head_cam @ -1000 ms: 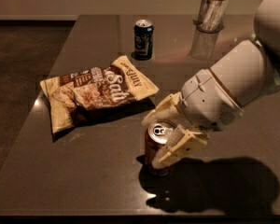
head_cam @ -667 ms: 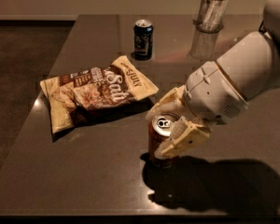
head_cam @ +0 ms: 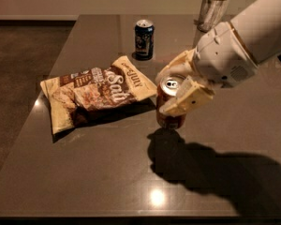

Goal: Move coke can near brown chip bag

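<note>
The coke can (head_cam: 168, 118), reddish-brown with a silver top, is held upright just above the dark table (head_cam: 84, 172), its shadow below it. My gripper (head_cam: 174, 89) is shut on the can, one cream finger (head_cam: 185, 99) across its front and the other behind its rim. The brown chip bag (head_cam: 96, 93), crinkled with cream ends and white "Salt" lettering, lies flat just left of the can, its right end a small gap from it.
A dark blue can (head_cam: 144, 39) stands at the back, behind the bag. A glass-like holder (head_cam: 211, 11) stands at the far right back. The table's left edge (head_cam: 51, 69) drops to the floor. My white arm (head_cam: 253, 36) reaches in from the right.
My gripper has carried the coke can up off the table and back, closer to the right end of the chip bag. The bag and blue can have not moved.
</note>
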Robot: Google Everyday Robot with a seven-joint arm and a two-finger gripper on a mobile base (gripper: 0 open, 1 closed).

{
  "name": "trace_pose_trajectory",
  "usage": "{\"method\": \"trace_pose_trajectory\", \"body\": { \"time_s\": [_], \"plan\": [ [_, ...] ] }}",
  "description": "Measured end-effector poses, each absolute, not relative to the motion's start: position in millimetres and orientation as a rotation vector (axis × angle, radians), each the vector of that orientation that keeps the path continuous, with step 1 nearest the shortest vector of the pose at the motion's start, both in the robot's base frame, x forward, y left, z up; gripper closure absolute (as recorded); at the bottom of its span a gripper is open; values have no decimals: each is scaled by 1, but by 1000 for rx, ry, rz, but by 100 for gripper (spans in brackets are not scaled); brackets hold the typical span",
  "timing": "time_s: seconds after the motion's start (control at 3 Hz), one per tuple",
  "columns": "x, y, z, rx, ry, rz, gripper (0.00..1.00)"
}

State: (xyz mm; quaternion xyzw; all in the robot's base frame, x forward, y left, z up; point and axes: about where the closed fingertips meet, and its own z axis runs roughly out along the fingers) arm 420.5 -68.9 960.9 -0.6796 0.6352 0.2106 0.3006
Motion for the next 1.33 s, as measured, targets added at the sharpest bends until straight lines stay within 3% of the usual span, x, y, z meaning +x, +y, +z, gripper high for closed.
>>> {"method": "trace_pose_trajectory", "body": {
  "time_s": [1.0, 1.33],
  "plan": [
    [496, -72, 938, -1687, 1782, 603, 100],
    [507, -66, 930, -1673, 1772, 612, 74]
  ]
}}
